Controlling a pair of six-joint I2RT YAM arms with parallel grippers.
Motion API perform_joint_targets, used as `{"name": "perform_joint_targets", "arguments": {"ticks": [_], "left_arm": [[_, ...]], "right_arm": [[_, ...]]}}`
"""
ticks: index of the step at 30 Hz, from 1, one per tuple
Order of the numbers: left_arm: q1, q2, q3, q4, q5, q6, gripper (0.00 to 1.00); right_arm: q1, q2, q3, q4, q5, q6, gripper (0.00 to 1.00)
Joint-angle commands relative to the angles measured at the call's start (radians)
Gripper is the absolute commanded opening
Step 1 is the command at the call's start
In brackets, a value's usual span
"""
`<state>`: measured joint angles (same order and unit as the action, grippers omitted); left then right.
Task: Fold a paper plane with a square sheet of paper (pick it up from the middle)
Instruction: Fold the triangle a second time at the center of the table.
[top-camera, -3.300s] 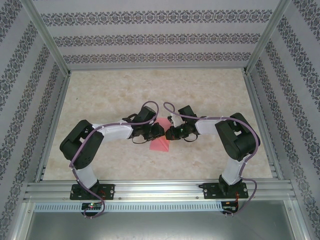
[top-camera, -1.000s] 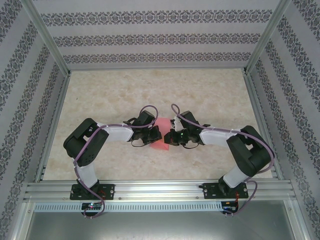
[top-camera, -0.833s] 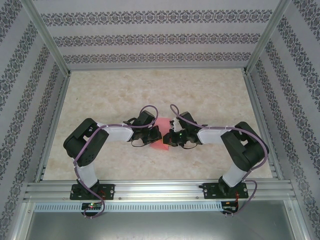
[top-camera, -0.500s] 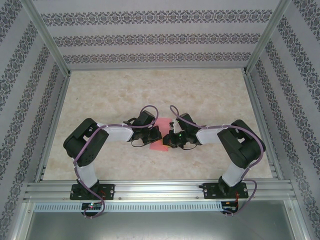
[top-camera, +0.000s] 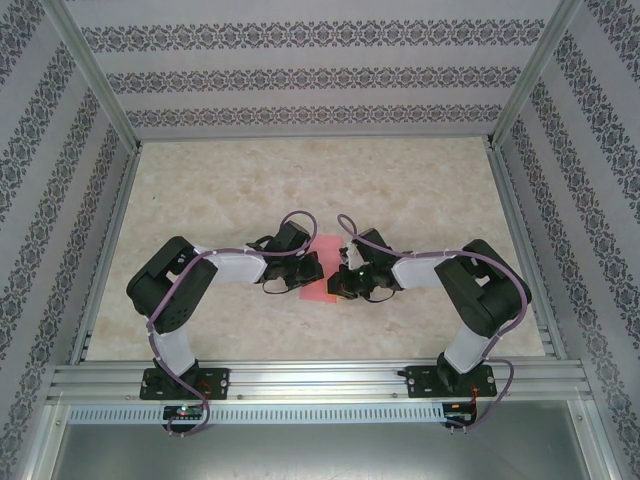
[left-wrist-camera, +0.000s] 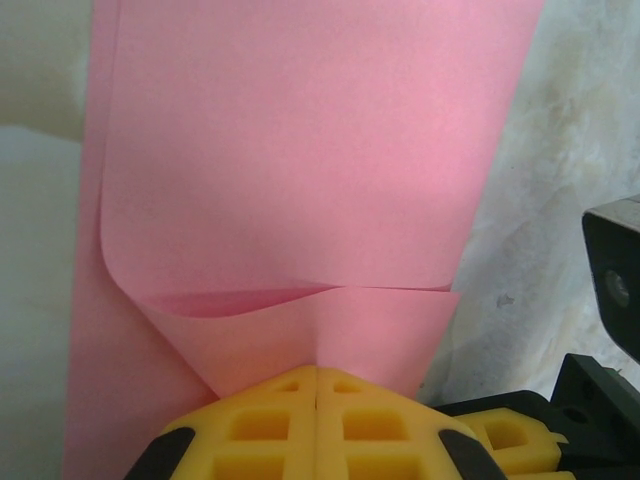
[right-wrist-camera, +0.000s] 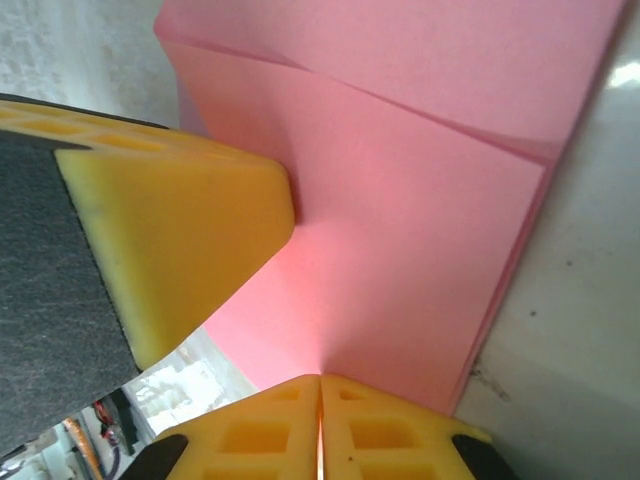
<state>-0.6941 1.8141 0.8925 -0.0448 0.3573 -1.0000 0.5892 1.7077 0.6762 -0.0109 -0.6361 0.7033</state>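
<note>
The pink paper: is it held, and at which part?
Both: the left end effector pinches the folded pink paper at a flap edge, the right end effector at another edge.

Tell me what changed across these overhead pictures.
The right arm swung its elbow out, then back in; the right gripper slid slightly nearward. The sheet of paper, earlier showing on the grippers' near side and beyond them, still does. The left gripper barely moved; both are shut on the paper.
</note>
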Motion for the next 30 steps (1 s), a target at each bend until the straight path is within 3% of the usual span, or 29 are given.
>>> {"name": "perform_joint_targets", "arguments": {"ticks": [1,8,16,23,30], "left_arm": [[0.005,0.009,-0.036,-0.088,-0.050,0.020,0.05],[0.005,0.009,-0.034,-0.088,-0.046,0.022,0.05],[0.005,0.008,-0.032,-0.091,-0.044,0.022,0.05],[0.005,0.010,-0.031,-0.091,-0.043,0.025,0.05],[0.005,0.013,-0.033,-0.091,-0.048,0.025,0.05]], "right_arm": [[0.012,-0.029,0.016,-0.169,0.080,-0.068,0.10],[0.049,-0.122,0.067,-0.233,0.101,-0.068,0.11],[0.074,-0.057,0.095,-0.234,0.128,-0.049,0.12],[0.055,-0.005,0.015,-0.194,0.122,-0.042,0.11],[0.037,-0.048,-0.045,-0.146,0.091,-0.003,0.12]]}}
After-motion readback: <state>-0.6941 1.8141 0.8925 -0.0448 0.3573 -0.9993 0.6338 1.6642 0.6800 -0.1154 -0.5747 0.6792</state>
